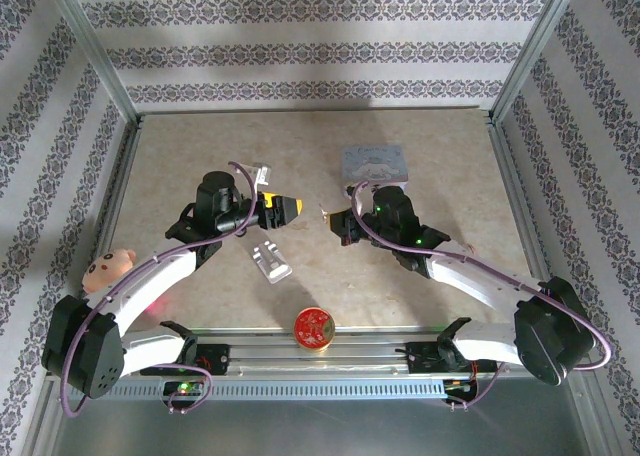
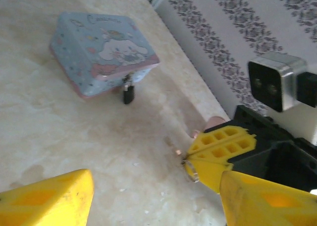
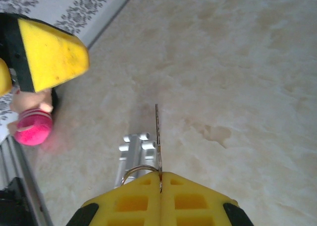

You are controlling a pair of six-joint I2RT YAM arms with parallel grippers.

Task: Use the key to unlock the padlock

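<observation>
Right gripper (image 3: 161, 181) has its yellow fingers pressed tight together on the key (image 3: 158, 137). The blade shows edge-on, sticking straight out past the tips, with the key ring (image 3: 134, 172) sitting right at the pads. Across from it, the left gripper (image 1: 288, 209) has its fingers spread wide and holds nothing, poised above the table (image 1: 180, 156). Now the padlock (image 2: 128, 93): the left wrist view has it, a little dark thing hanging off the front clasp of the tin box (image 1: 375, 164). Its shackle is on top and its long axis runs down toward the table. That should put the keyhole on the underside, though it's too small to make out. From above, the box sits at about one o'clock from the right gripper, near it, while the left gripper is out at nine o'clock, farther from the box. So the right arm is the nearer one, and it has the key. Here's the catch: the blade is aimed toward nine o'clock, at the left gripper, away from the box. By my read, the key must swing round toward one o'clock and come in low under the lock's body. The free left fingers may be wanted to steady that dangling lock. The silver block (image 1: 270, 261) and round red tin (image 1: 313, 328) lie off at six to seven o'clock, out of the play.
</observation>
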